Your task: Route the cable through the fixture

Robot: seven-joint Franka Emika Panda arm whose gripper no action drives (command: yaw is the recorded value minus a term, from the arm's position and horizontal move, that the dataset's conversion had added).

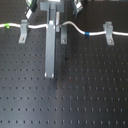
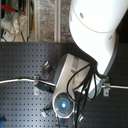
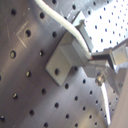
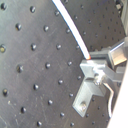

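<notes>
I see the cable (image 1: 75, 26) pinched between my closed jaws at the middle bracket (image 1: 60, 34), draped over the other clips along the perforated desk (image 1: 75, 90).

Dark perforated board (image 1: 75, 95) with regular rows of small holes, seen in both exterior views. Three small grey brackets standing on it in the first exterior view: one (image 1: 23, 31) toward the first exterior view's left, one (image 1: 61, 33) near the middle, one (image 1: 108, 31) toward the first exterior view's right. White cable (image 1: 75, 27) resting across these brackets.
</notes>
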